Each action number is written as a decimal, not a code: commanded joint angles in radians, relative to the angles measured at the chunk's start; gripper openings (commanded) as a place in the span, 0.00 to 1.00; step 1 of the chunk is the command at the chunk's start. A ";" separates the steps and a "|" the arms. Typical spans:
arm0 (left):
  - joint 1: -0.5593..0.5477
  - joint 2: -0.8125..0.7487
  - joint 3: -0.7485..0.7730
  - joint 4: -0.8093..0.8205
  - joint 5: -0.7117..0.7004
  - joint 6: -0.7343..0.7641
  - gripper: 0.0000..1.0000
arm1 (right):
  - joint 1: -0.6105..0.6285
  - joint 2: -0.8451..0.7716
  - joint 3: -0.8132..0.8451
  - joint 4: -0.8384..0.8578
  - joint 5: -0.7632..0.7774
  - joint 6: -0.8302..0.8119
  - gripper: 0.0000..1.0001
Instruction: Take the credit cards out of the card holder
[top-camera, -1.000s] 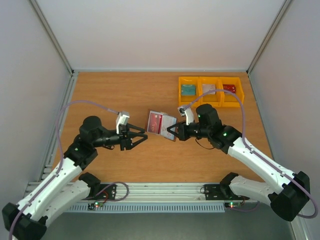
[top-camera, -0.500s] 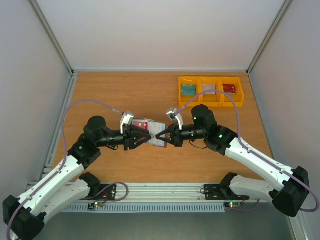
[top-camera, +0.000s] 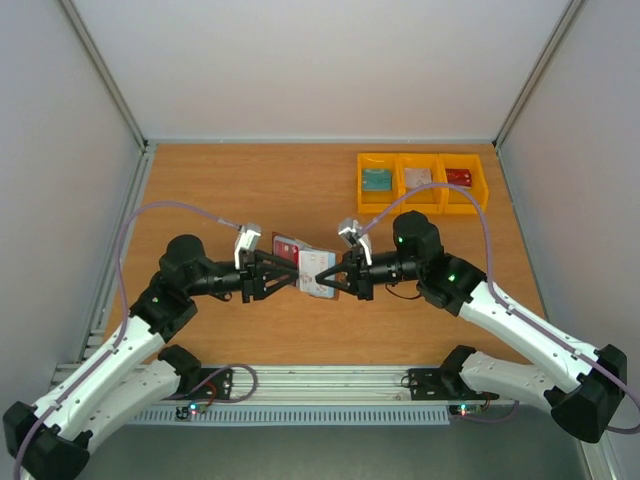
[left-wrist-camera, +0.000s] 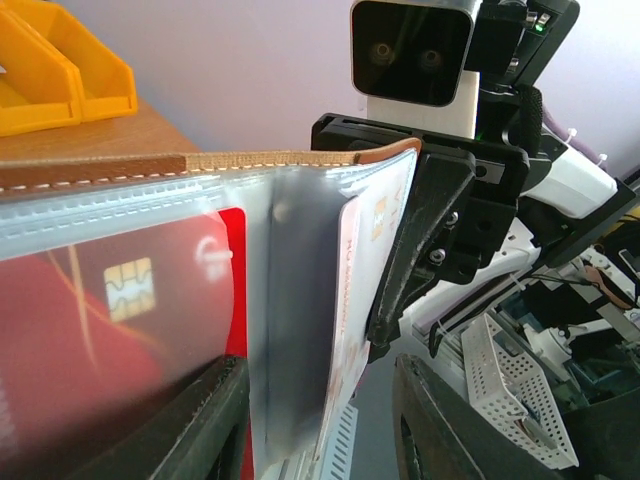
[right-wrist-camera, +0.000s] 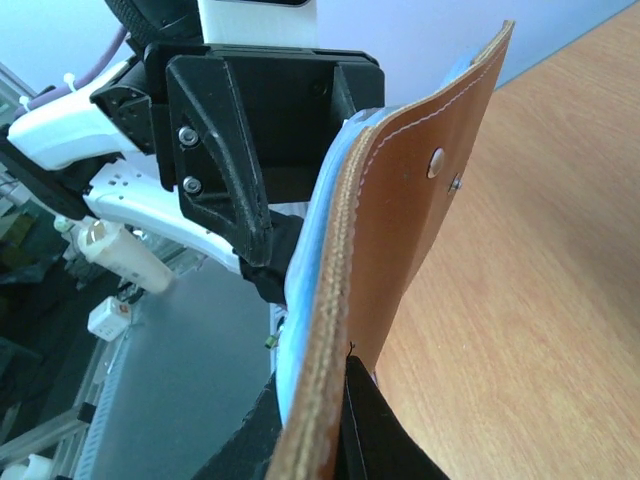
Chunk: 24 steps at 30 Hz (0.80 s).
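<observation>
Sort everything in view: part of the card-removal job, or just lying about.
Job: card holder; red card and whitish card in its pockets; left hand; right hand.
Lying about: yellow bins.

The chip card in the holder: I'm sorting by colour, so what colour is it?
Red; the chip card shows best in the left wrist view.
</observation>
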 joint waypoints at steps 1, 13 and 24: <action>0.011 0.011 -0.034 0.051 0.002 0.006 0.41 | 0.014 -0.021 0.037 0.055 -0.134 -0.023 0.01; -0.062 0.041 -0.027 0.163 0.049 0.002 0.02 | 0.014 0.042 0.041 0.145 -0.152 -0.003 0.01; -0.051 0.004 -0.036 0.081 -0.004 -0.004 0.00 | -0.006 0.012 0.041 0.000 -0.131 -0.043 0.26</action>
